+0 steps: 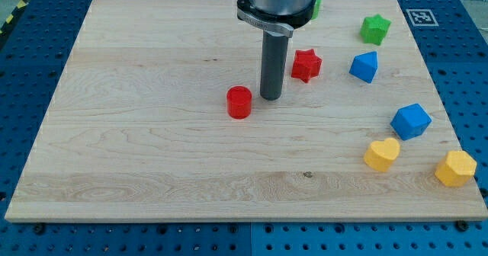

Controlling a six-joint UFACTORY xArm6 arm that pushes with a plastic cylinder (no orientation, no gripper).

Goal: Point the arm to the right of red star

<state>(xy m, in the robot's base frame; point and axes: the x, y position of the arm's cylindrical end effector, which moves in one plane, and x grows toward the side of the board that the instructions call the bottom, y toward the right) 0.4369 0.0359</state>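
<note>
The red star lies on the wooden board a little right of centre, towards the view's top. My tip rests on the board just left of and below the star, with a small gap between them. A red cylinder stands just left of my tip.
A green star and a blue block lie right of the red star. A blue cube, a yellow heart and a yellow hexagon sit at the lower right. A green block is partly hidden behind the arm.
</note>
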